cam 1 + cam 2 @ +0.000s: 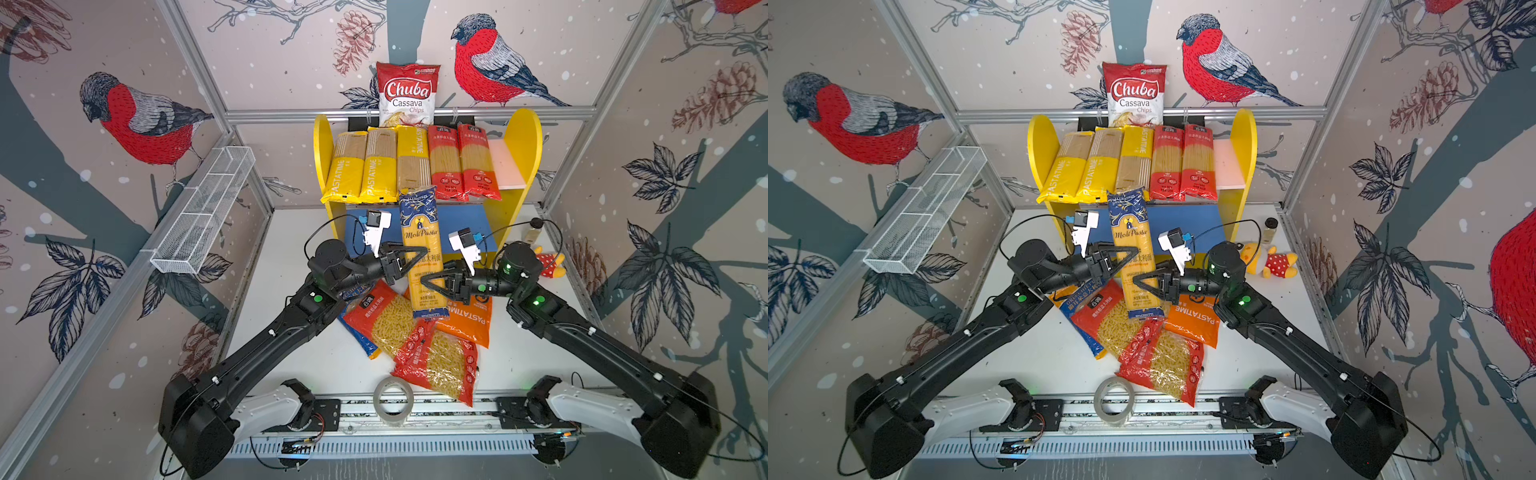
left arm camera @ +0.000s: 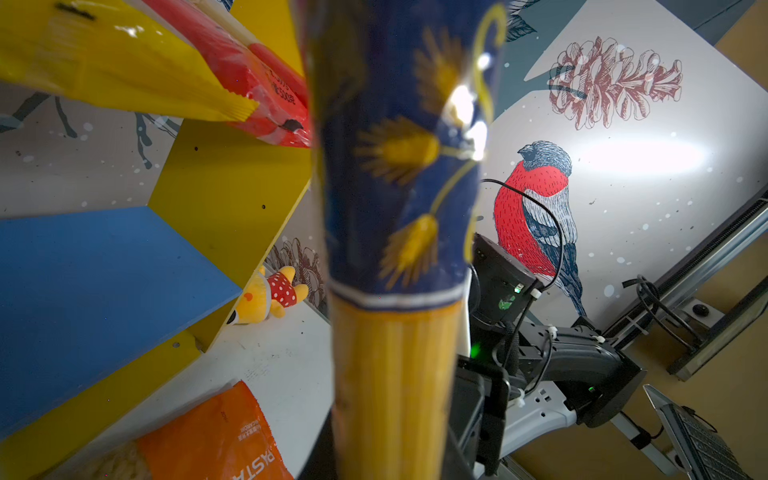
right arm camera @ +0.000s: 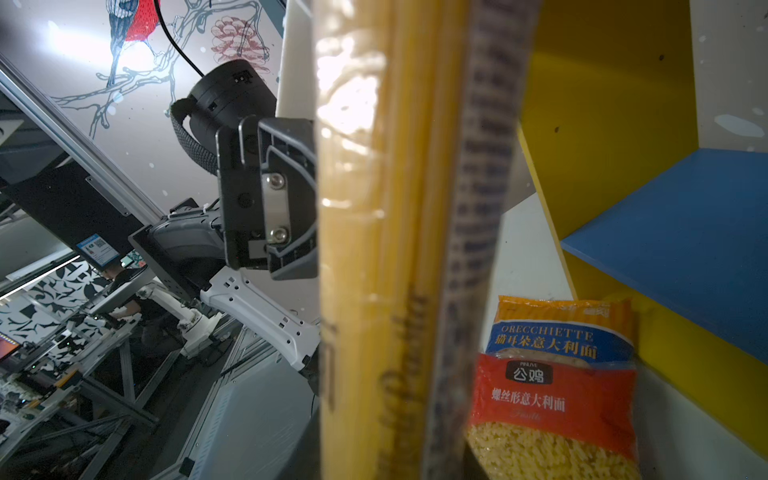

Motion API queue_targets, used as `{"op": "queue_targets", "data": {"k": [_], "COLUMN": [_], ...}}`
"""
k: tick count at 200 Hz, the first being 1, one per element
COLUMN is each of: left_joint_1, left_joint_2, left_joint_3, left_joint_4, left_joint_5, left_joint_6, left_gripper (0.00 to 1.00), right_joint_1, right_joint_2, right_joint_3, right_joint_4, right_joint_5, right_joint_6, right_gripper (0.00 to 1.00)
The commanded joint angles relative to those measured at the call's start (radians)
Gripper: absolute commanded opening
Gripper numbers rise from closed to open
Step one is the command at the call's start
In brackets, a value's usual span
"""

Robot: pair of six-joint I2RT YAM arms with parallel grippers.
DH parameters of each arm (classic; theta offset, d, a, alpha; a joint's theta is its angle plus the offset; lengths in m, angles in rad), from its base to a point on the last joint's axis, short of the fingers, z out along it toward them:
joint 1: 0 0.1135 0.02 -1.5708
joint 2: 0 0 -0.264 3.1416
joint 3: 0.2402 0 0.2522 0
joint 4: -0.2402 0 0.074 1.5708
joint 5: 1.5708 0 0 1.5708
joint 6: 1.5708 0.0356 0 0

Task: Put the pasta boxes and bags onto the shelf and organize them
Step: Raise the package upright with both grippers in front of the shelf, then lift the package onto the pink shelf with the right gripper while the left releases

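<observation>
left fingers [image 1: 409, 248]: clamped on navy-gold spaghetti pack [image 1: 419, 224] | right fingers [image 1: 428, 279]: straddle same pack lower down, grip unclear | pack: upright, off the counter [image 1: 291, 332], before the shelf [image 1: 525, 145], above short-pasta bags [image 1: 390, 320]

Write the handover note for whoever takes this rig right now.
Hands: the left hand is shut on the navy-gold MoliPasta pack, held in front of the shelf. The right hand is at the same pack lower down; its grip cannot be told.
Done: three yellow PASTATIME packs and two red spaghetti packs lie side by side on the pink upper board.
Left: shelve the MoliPasta pack, then the four short-pasta bags heaped on the table: two red bags, orange bag, blue-orange bag. The blue lower board shows no packs.
</observation>
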Motion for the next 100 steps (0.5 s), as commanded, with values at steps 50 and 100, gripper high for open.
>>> {"op": "queue_targets", "data": {"k": [50,100], "left_joint_1": [0.002,0.002], "left_joint_2": [0.022,0.036], "left_joint_3": [0.068,0.197], "left_joint_4": [0.098,0.050], "left_joint_5": [-0.072,-0.142], "left_joint_6": [-0.005,0.050], "left_gripper": [0.10,0.10], "right_joint_1": [0.001,-0.020], "right_joint_2": [-0.022,-0.104], "right_joint_3": [-0.057,-0.166], "right_joint_4": [0.157,0.231], "right_joint_5": [0.005,0.086], "right_joint_6": [0.069,0.158], "right_gripper": [0.51,0.72]}}
